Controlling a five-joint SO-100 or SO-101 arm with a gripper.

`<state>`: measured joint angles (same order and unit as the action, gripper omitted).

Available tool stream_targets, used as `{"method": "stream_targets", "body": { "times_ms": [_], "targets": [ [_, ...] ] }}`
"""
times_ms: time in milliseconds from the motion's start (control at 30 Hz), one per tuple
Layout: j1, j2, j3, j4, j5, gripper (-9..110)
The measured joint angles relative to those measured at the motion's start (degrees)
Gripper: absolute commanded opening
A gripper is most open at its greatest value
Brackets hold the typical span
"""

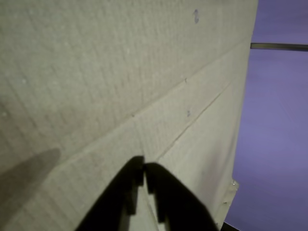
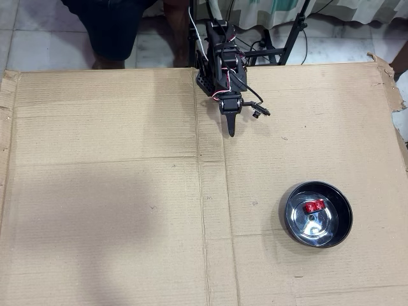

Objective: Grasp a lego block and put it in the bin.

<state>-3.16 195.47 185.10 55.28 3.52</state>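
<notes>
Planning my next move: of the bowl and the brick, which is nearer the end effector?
Neither clearly: the red brick lies inside the bowl, both far from the end effector.

In the overhead view, the block (image 2: 312,206) lies inside the bin (image 2: 290,220), at the tabletop's (image 2: 115,223) lower right. The claw (image 2: 230,131) sits well apart, near the top centre edge.

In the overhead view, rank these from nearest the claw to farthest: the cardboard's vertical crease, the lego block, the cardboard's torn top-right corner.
1. Vertical crease, just left of the claw.
2. Lego block, lower right, inside the bowl.
3. Torn corner, far right.
</notes>
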Motion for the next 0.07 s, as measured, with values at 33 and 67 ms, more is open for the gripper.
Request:
{"method": "stream_targets", "body": {
  "times_ms": [33,67],
  "targets": [
    [0.0,0.0,0.0,0.0,0.0,0],
    [0.0,0.0,0.0,0.0,0.0,0]
  ]
}}
